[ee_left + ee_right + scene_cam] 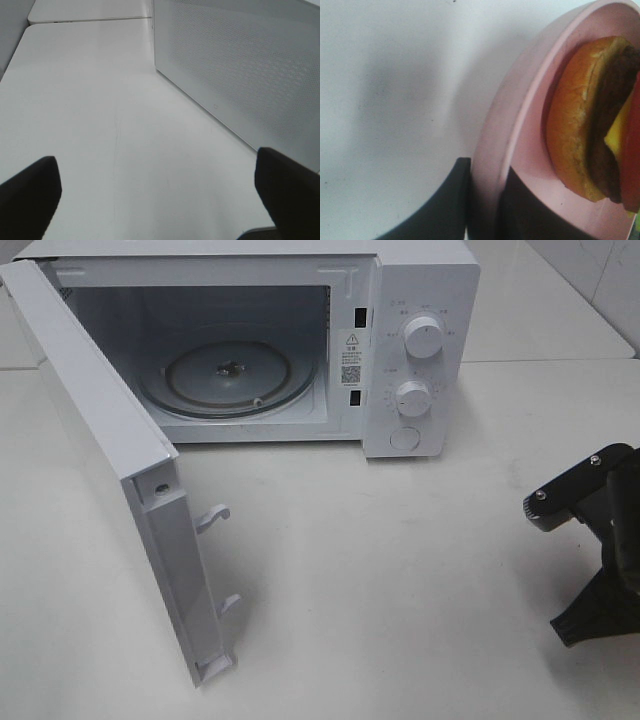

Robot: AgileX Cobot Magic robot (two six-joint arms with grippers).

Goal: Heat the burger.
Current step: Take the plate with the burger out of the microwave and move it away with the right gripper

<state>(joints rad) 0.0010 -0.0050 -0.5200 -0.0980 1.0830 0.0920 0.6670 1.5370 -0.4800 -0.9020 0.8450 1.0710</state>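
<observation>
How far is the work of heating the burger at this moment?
Done: the microwave door stands wide open, and the glass turntable inside is bare. In hand: the right gripper is shut on the rim of the pink plate that carries the burger, off to the microwave's right. The left gripper is open and holds nothing. Left: put the plate inside, close the door, start heating.

1. Burger [590, 125] is seen only in the right wrist view.
2. Golden-brown bun, dark patty, yellow cheese and red tomato edge are shown.
3. It is seated in a pink plate [520, 130].
4. Burger is partly cropped at the frame edge.
</observation>
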